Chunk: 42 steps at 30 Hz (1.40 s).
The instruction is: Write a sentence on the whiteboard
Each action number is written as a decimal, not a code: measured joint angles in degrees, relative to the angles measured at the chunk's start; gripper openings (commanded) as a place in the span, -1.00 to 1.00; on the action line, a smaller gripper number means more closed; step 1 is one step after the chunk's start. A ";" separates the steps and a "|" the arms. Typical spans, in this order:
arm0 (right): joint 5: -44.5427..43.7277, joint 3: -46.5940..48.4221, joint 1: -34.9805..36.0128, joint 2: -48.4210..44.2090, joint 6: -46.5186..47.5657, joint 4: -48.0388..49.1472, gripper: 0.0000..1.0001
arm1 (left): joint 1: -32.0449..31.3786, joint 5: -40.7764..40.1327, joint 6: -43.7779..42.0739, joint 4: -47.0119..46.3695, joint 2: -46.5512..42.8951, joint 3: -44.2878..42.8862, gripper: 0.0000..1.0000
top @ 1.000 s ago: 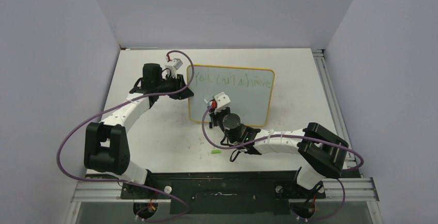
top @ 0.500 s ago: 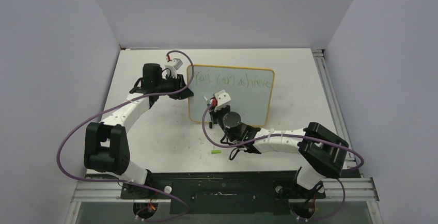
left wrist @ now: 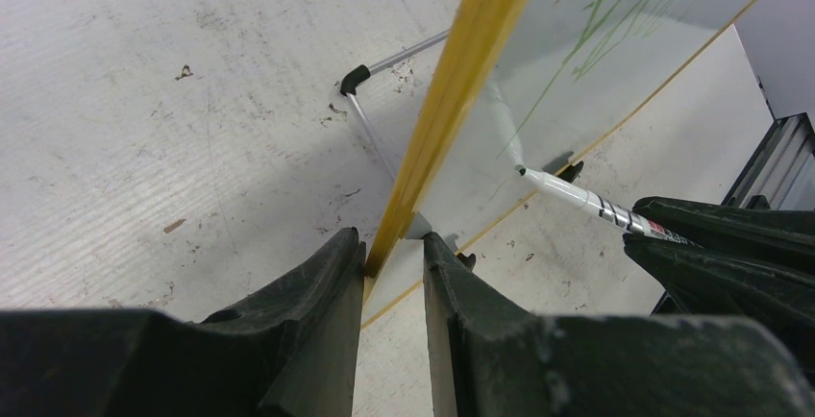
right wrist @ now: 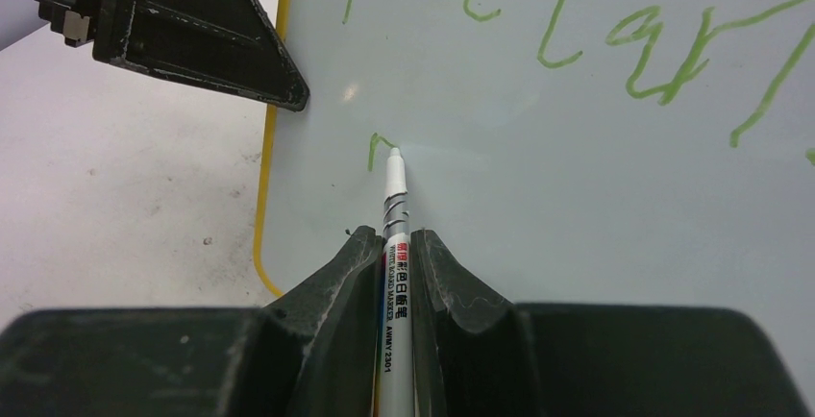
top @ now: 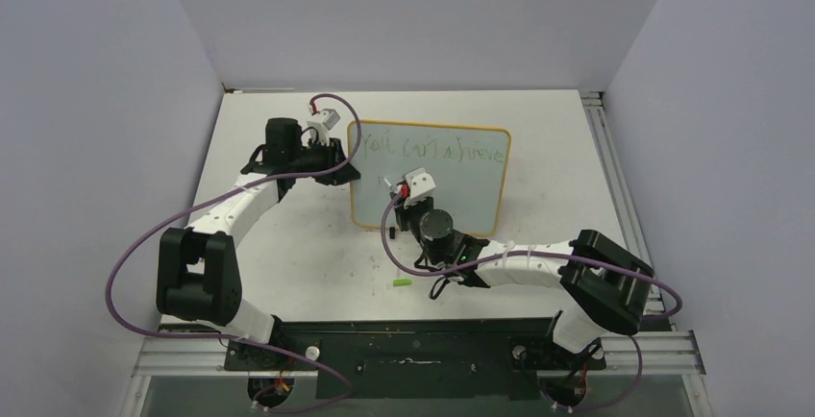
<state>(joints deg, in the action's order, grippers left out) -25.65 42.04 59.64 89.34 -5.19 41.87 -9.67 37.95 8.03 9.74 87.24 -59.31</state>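
The left pincer point(left wrist: 394, 254) was closed on the yellow frame of the whiteboard point(top: 461, 186), with one finger on each side of the left edge. The board rose away from this pincer, tilted, its writing face turned to the side of the right arm. Behind the board, beyond the left finger, a thin wire leg with a black clip point(left wrist: 354, 79) rested on the white surface point(top: 288, 254).

The right pincer point(right wrist: 396, 244) was closed on a white marker point(right wrist: 395, 215), which stuck out straight ahead between the fingers. Its tip touched the board face just in front of the pincer, near the lower left corner.

The sentence point(top: 437, 150) was in green, far ahead of the right pincer along the top of the board; it read about "You can achieve". At the marker tip itself there was only a short green hook, the start of a second line.

A small green object point(top: 401, 283) lay on the surface behind the right pincer, toward the arm bases.
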 measured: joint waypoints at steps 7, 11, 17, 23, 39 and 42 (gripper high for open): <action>-0.48 -1.38 -0.02 -0.70 -0.48 0.13 -0.89 | 0.00 -0.02 0.00 -0.02 0.00 0.00 -0.50; -0.46 -1.77 0.07 -0.70 -1.09 0.13 -0.89 | 0.00 -0.09 -0.02 -0.02 0.00 0.00 -0.50; -0.55 -1.81 0.09 -0.70 -1.53 0.11 -0.89 | 0.00 -0.09 -0.02 -0.02 0.00 0.00 -0.50; -0.70 -1.81 0.13 -0.70 -1.49 0.11 -0.89 | 0.00 -0.11 -0.02 -0.02 0.00 0.00 -0.50; -1.31 -1.77 0.04 -1.29 -0.20 0.07 -0.89 | 0.00 -0.11 -0.04 -0.02 0.00 0.00 -0.50; -1.29 -1.77 0.02 -1.29 -0.15 0.04 -0.89 | 0.00 -0.09 -0.04 -0.02 0.00 0.00 -0.50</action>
<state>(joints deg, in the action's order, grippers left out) -26.94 40.27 59.66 88.05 -5.34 41.91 -9.67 37.87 7.99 9.72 87.24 -59.31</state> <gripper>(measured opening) 0.149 0.260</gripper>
